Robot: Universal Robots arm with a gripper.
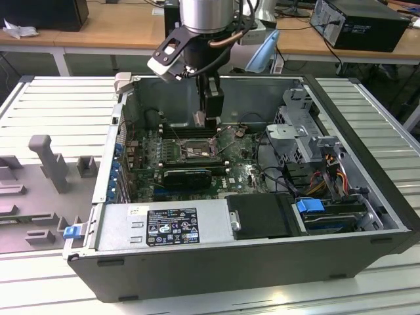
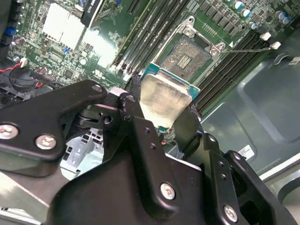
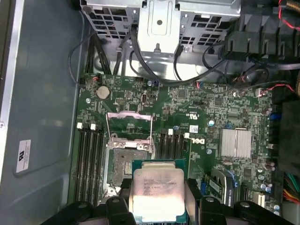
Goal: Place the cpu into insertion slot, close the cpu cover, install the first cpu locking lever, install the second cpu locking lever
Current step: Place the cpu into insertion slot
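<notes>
Open PC case (image 1: 230, 262) lies on its side on a ribbed grey table (image 1: 59, 105), top side open. Its rim walls the work area on all four sides, so access is from above only.

Green motherboard (image 1: 241, 172) covers the case floor at the exterior view's left-centre. A power supply box (image 1: 164, 223) sits along the near wall, and the drive cage (image 1: 292, 125) and cable bundle (image 1: 321, 174) crowd the exterior view's right.

Arm (image 1: 207, 16) comes down from above, close to the far wall. Its gripper (image 1: 210, 120) hangs inside the case, clear of the board.

Insertion slot (image 3: 127, 161): black square socket w/ metal rim, empty, contact field exposed. Long memory slots (image 3: 89, 154) run just beside it on both sides, leaving little side room.

Cpu cover (image 3: 130, 125): silvery frame swung up off the slot at one edge, so the slot mouth is unobstructed.

Cpu (image 3: 157, 193): pale metal face, green edge. It is held off the board, not seated, and in both wrist views it overlaps one corner of the slot.

Black fingers (image 3: 117, 211) are closed partway onto two opposite cpu edges, leaving the other two edges free.

Second wrist view: cpu (image 2: 164, 96) tilts toward the slot. Bare grey case wall rises beyond the board edge.
</notes>
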